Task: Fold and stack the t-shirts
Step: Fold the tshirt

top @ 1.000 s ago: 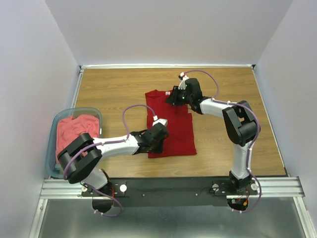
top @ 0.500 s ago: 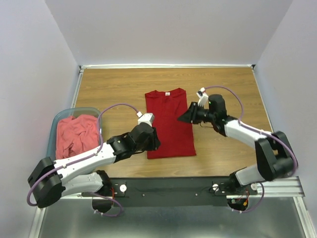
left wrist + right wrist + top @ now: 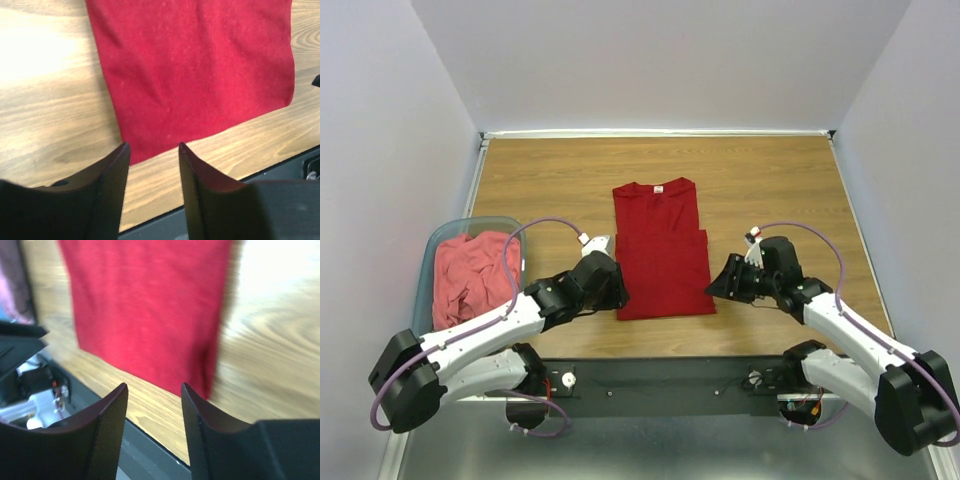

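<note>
The crimson t-shirt lies flat on the wooden table as a long narrow rectangle, sleeves tucked in, with its white neck label at the far end. My left gripper is open just off the shirt's near left corner, holding nothing; in the left wrist view the red cloth lies just beyond the left gripper. My right gripper is open beside the near right corner, also holding nothing, and the shirt shows blurred ahead of the right gripper. A coral-pink t-shirt lies crumpled in the tub.
The blue-grey plastic tub stands at the table's left edge, beside the left arm. A black rail runs along the near edge just behind both grippers. Bare wood lies to the right of and beyond the red shirt.
Both grippers have let go of the red shirt and opened wider. The right one drew back from the collar end to the near right corner; the left one slid off to the near left corner.
</note>
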### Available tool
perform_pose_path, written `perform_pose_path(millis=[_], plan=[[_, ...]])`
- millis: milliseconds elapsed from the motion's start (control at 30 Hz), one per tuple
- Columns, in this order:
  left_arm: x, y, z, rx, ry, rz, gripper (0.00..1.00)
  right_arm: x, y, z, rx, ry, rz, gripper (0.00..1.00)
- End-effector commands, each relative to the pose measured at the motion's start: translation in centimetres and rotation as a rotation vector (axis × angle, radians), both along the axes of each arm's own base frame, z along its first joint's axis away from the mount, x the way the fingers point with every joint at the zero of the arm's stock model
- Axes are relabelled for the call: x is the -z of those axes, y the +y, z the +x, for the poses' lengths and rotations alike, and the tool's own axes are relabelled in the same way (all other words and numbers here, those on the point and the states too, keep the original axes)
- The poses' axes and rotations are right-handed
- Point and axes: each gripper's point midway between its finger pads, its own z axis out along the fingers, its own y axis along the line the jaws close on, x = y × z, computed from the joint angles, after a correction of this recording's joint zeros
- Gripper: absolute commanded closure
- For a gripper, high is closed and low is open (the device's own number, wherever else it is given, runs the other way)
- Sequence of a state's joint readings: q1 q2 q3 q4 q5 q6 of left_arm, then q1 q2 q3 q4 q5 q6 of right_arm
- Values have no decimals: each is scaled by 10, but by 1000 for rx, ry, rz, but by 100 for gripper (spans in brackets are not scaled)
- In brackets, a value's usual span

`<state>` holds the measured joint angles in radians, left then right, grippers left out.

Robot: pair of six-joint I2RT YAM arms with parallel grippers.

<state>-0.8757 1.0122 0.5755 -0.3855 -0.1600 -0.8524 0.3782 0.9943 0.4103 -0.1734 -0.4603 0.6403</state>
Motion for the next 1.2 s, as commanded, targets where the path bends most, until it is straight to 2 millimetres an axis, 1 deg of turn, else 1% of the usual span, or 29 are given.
perform_pose_path(millis=[0,200,233,300,400,433,500,600,700,900,967,1100,1167], plan=[[0,14,-3,-37,10,26,45,23,-27,-17,100,142,-146,45],[1,17,-3,-49,9,38,41,43,-33,-21,124,231,-211,45],[2,17,-3,-47,10,38,40,48,-33,-23,117,259,-222,45],[5,17,-4,-43,17,40,40,52,-31,-25,103,276,-229,45],[9,15,-4,-33,24,45,40,55,-25,-24,94,280,-209,45],[10,15,-4,-30,22,51,40,58,-24,-26,92,293,-204,46],[12,16,-4,-28,28,60,40,60,-23,-24,99,293,-200,46],[13,16,-5,-27,30,64,40,69,-27,-29,107,319,-225,48],[12,16,-4,-31,28,60,40,74,-29,-33,114,336,-233,49],[20,16,-8,-25,54,67,40,84,-31,-44,101,393,-245,51],[22,17,-8,-31,60,79,40,89,-35,-45,112,401,-268,51],[27,18,-8,-33,79,109,40,97,-38,-52,107,440,-288,53],[27,18,-8,-33,83,110,40,101,-40,-56,107,454,-298,56]])
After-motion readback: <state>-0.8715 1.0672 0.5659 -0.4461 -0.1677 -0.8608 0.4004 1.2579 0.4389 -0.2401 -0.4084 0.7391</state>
